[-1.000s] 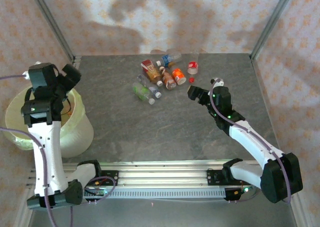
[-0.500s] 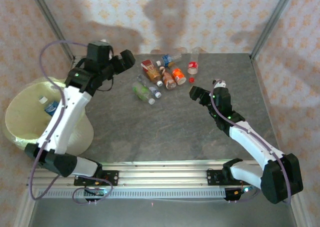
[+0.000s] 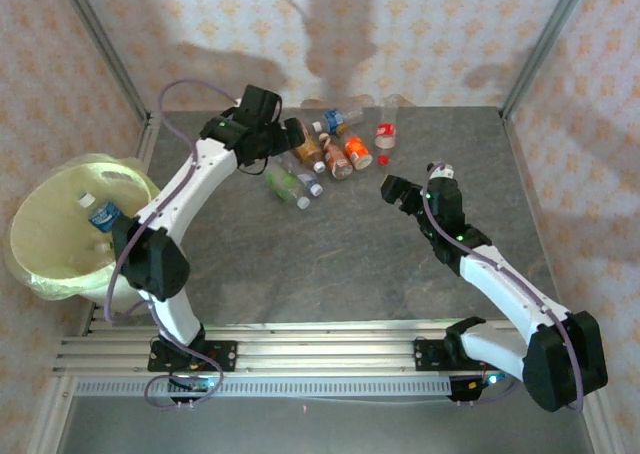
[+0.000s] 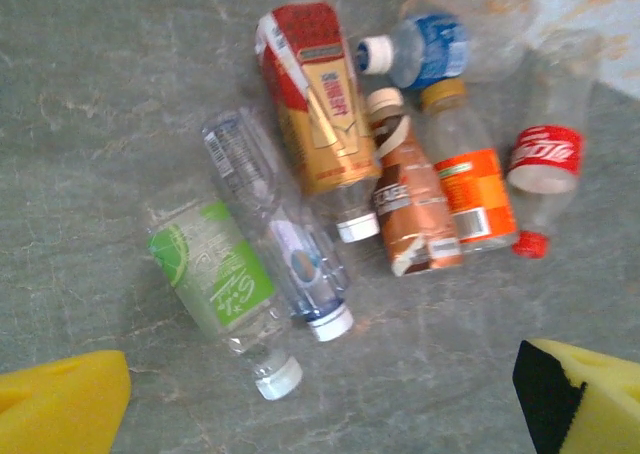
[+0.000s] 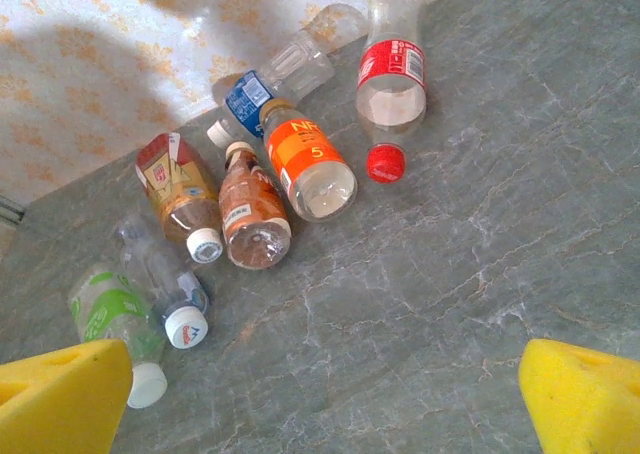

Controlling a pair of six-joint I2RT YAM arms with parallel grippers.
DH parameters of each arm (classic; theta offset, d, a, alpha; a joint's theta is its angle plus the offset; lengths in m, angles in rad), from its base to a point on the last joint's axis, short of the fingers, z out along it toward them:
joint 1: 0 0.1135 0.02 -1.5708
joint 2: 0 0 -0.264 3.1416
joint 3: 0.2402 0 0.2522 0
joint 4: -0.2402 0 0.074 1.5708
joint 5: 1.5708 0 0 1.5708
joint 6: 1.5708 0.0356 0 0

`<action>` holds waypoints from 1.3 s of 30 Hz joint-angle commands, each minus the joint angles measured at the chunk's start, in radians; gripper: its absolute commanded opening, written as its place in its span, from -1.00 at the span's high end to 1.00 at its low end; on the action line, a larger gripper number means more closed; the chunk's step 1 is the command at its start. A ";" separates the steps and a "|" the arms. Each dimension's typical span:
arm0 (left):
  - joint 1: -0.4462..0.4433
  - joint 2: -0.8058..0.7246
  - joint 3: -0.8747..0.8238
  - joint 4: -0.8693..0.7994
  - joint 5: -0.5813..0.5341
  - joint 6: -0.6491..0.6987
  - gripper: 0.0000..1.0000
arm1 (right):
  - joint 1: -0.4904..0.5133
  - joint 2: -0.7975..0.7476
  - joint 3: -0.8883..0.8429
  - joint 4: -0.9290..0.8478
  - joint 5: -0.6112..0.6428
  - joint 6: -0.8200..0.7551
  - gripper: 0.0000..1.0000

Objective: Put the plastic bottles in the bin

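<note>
Bottles lay heaped on the grey table toward its far edge, clear plastic, green label nearest, blue farthest. Left gripper and right gripper both gaped wide, empty. Top view added the bin at left, maybe two bottles inside.

A grey, stone-patterned tabletop is spreading back to the walls, and pale veins are running across it in the wrist views. Cream wallpaper with small orange flower motifs is covering the back wall and both side walls. A metal post is slanting up at each back corner: the left post and the right post. Soft grey shadows are lying across the back wall. Slotted aluminium rails are running along the table's near edge.
</note>
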 commanded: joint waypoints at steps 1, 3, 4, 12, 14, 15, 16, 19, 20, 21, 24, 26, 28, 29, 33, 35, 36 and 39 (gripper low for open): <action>0.004 0.049 -0.017 -0.031 -0.063 -0.034 -1.00 | 0.004 -0.027 0.005 -0.034 0.005 -0.019 -0.99; 0.006 0.085 -0.038 -0.008 -0.071 -0.056 -1.00 | 0.005 -0.035 0.003 -0.047 0.006 -0.031 -0.99; 0.008 0.103 -0.041 -0.006 -0.075 -0.065 -1.00 | 0.005 -0.038 0.003 -0.048 0.007 -0.037 -0.99; 0.021 0.246 -0.087 0.065 -0.057 -0.111 -0.88 | 0.004 -0.050 0.001 -0.048 -0.001 -0.049 -0.99; 0.027 0.273 -0.102 0.084 -0.058 -0.124 -0.80 | 0.004 -0.050 0.001 -0.050 -0.004 -0.048 -0.99; 0.028 0.281 -0.108 0.088 -0.060 -0.129 -0.77 | 0.004 -0.051 0.001 -0.052 -0.005 -0.048 -0.99; 0.030 0.286 -0.118 0.097 -0.061 -0.131 -0.76 | 0.004 -0.053 0.001 -0.058 -0.007 -0.048 -0.99; 0.034 0.287 -0.150 0.120 -0.064 -0.130 -0.70 | 0.005 -0.061 0.000 -0.068 -0.007 -0.048 -0.99; 0.034 0.285 -0.162 0.125 -0.066 -0.129 -0.69 | 0.005 -0.065 -0.003 -0.068 -0.004 -0.048 -0.99; 0.034 0.281 -0.173 0.129 -0.065 -0.126 -0.68 | 0.004 -0.068 -0.007 -0.069 -0.002 -0.048 -0.99; 0.038 0.269 -0.206 0.141 -0.070 -0.112 -0.61 | 0.006 -0.074 -0.016 -0.066 0.007 -0.049 -0.99; 0.042 0.264 -0.221 0.140 -0.073 -0.106 -0.57 | 0.005 -0.072 -0.017 -0.065 0.007 -0.047 -0.99; 0.047 0.260 -0.241 0.146 -0.073 -0.101 -0.50 | 0.005 -0.069 -0.017 -0.061 0.004 -0.046 -0.98; 0.050 0.260 -0.247 0.151 -0.071 -0.099 -0.49 | 0.005 -0.066 -0.016 -0.059 0.003 -0.047 -0.99; 0.052 0.290 -0.247 0.158 -0.045 -0.083 -0.51 | 0.004 -0.058 -0.014 -0.054 -0.002 -0.049 -0.98; 0.050 0.306 -0.248 0.174 -0.027 -0.083 -0.53 | 0.005 -0.054 -0.014 -0.054 -0.006 -0.046 -0.99; 0.049 0.315 -0.247 0.183 -0.020 -0.083 -0.54 | 0.004 -0.053 -0.015 -0.053 -0.008 -0.045 -0.99; 0.047 0.334 -0.244 0.200 -0.010 -0.081 -0.55 | 0.004 -0.051 -0.016 -0.056 -0.013 -0.044 -0.99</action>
